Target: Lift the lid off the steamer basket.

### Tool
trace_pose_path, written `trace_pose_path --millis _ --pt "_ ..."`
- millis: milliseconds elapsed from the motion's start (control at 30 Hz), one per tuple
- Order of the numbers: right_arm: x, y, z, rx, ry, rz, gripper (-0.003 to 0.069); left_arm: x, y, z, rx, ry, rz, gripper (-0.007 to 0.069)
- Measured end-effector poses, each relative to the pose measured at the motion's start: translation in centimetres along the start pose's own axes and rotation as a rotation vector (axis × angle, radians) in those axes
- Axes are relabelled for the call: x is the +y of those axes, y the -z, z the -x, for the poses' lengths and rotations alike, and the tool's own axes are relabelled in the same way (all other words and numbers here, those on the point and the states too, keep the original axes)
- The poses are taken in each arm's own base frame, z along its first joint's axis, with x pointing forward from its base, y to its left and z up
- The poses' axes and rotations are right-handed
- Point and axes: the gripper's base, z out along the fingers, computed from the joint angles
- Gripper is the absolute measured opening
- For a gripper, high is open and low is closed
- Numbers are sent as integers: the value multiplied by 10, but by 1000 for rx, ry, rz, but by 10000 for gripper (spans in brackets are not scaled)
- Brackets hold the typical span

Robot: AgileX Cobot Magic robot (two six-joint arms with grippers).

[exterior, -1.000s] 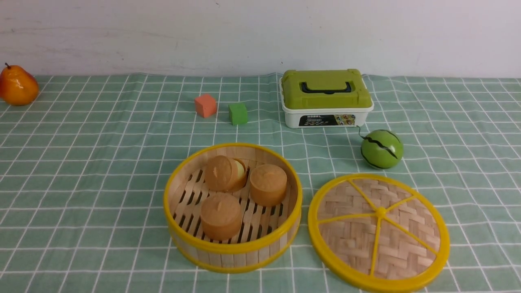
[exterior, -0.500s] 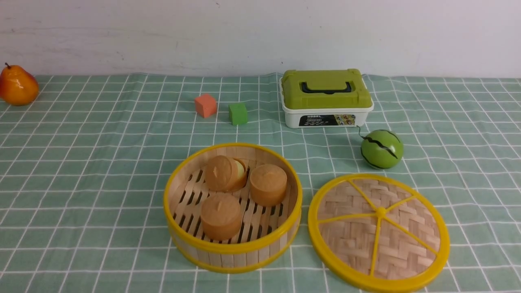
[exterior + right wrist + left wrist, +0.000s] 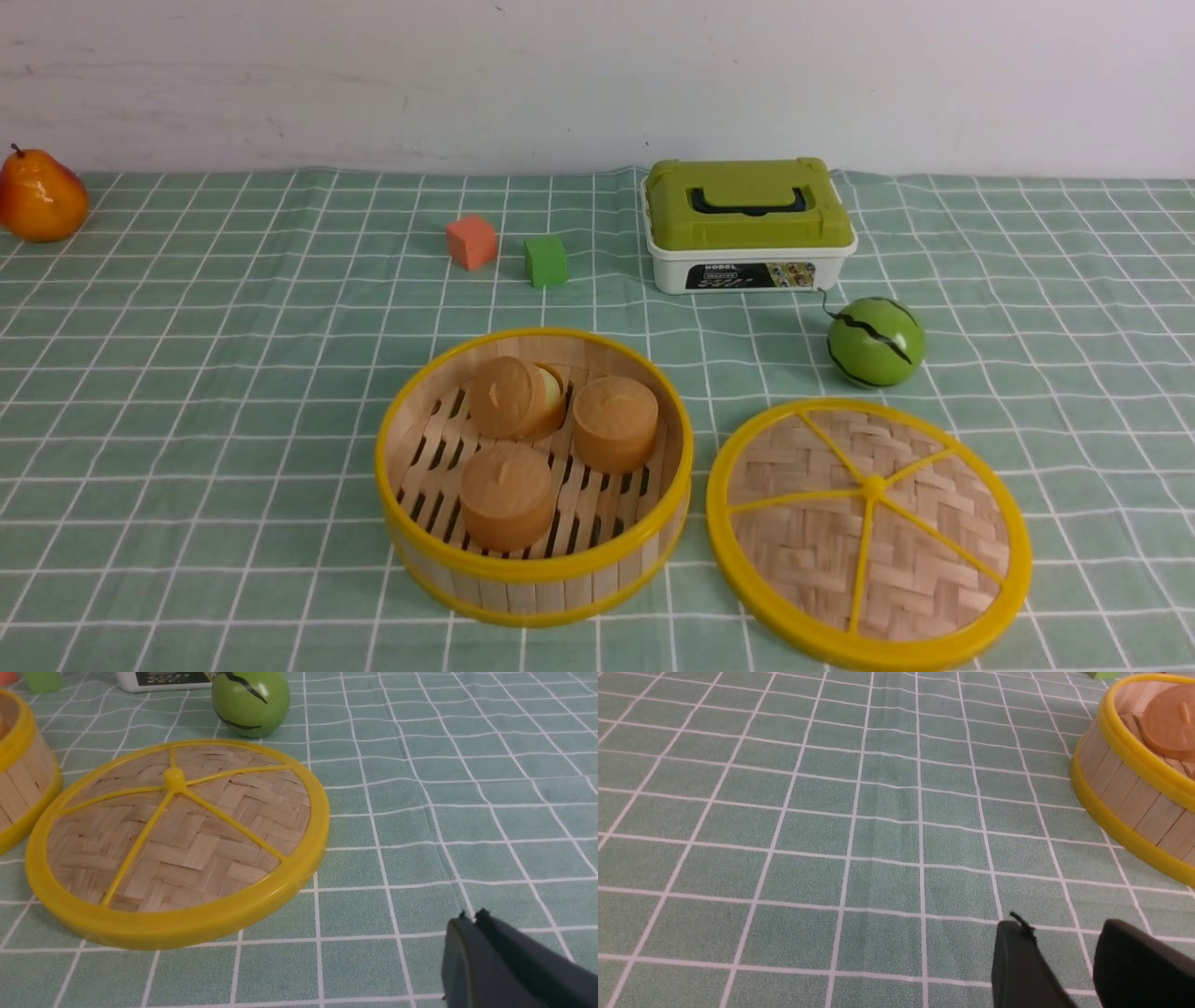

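- Left hand (image 3: 1064, 928): one, dark, its two fingers parted by a modest gap, nothing held between them.
- Right hand (image 3: 469, 919): one, dark, fingers closed together, empty.
- Lid (image 3: 784, 551): one, round, woven pale bamboo, yellow rim, spokes and centre knob; off the basket, lying flat on the bench (image 3: 233, 373), just beside the basket on its right.
- Steamer basket (image 3: 537, 595): one, uncovered, pale slatted wall, yellow rims; upright on the bench.
- Brown round pieces, three, all within the basket: a front one (image 3: 507, 499), upright; a right one (image 3: 616, 425), upright; a rear one (image 3: 504, 397), its top tilted, something pale showing beside it.
- Green ball (image 3: 876, 342): one, dark-striped, with a curly stem; beyond the lid.
- Green block (image 3: 546, 261): one, beyond the basket.
- Box (image 3: 752, 224): one, white, green top, black handle; beyond the ball, to its left.
- Red block (image 3: 471, 243): one, near the green block, to its left.
- Orange pear (image 3: 42, 196): one, dark-stemmed, at far left.
- Wall (image 3: 560, 84): pale, lightly marked, behind all.
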Motion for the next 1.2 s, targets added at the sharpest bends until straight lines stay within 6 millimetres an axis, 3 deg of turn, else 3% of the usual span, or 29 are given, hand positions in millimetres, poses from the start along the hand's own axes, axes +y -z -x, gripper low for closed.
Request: trace_pose_path --millis 1200 --pt "0 0 0 1 0 0 16 0 0 0 0 0 0 239"
